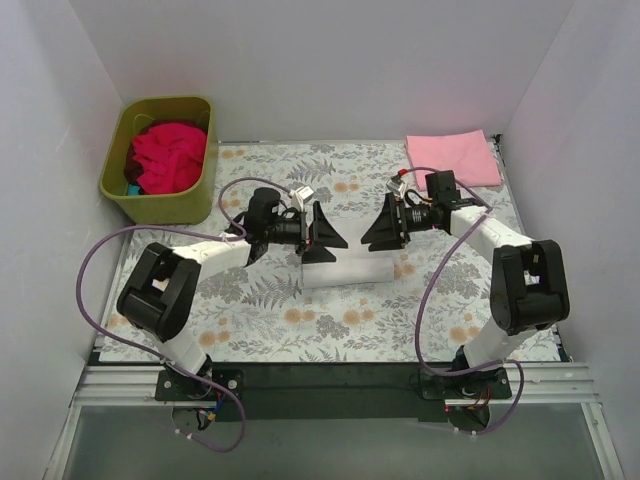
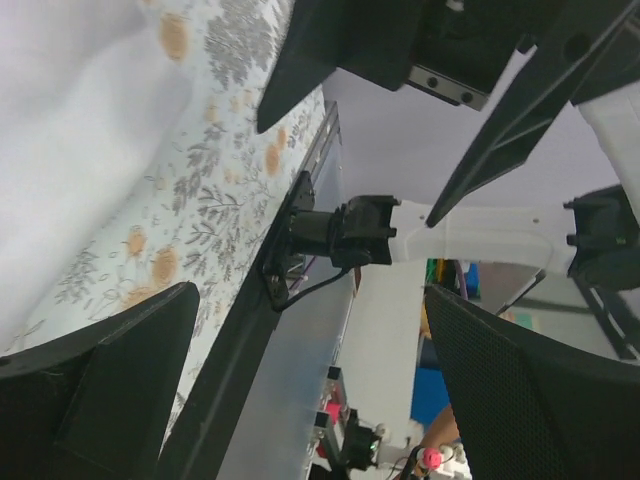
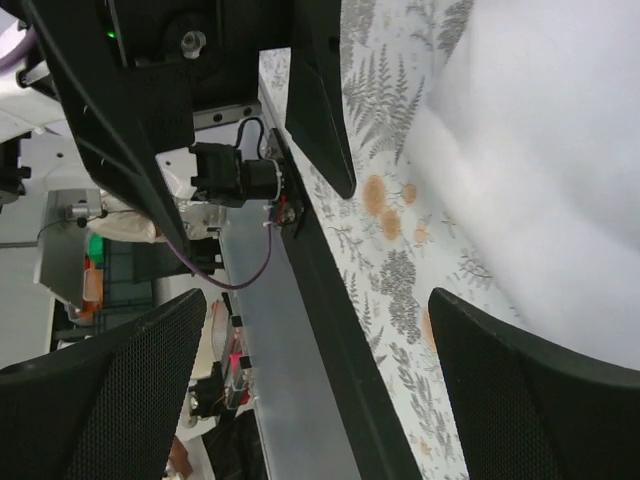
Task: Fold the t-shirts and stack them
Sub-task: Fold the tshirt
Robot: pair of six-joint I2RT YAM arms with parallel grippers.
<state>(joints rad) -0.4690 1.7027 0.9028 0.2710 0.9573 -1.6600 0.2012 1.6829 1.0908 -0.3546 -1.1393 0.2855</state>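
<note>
- Reaching inward from its base at the near left, the left arm bends at the elbow and holds its forearm low over the floral sheet (image 1: 260,320). The wrist is turned so the left gripper (image 1: 328,238) faces right.
- Its fingers (image 2: 110,390) are spread wide, with nothing between them.
- The right arm mirrors it, forearm angled in from the right. The right gripper (image 1: 383,228) faces left, near the other but apart.
- Its fingers (image 3: 100,400) are likewise splayed and empty.
- The white t-shirt (image 1: 350,270), a folded block, lies on the sheet just below and between both grippers; neither touches it.
- The pale pink t-shirt (image 1: 452,158) lies folded at the far right corner.
- Crimson t-shirts (image 1: 165,158) are heaped in the olive-green tub (image 1: 160,208) at the far left.
</note>
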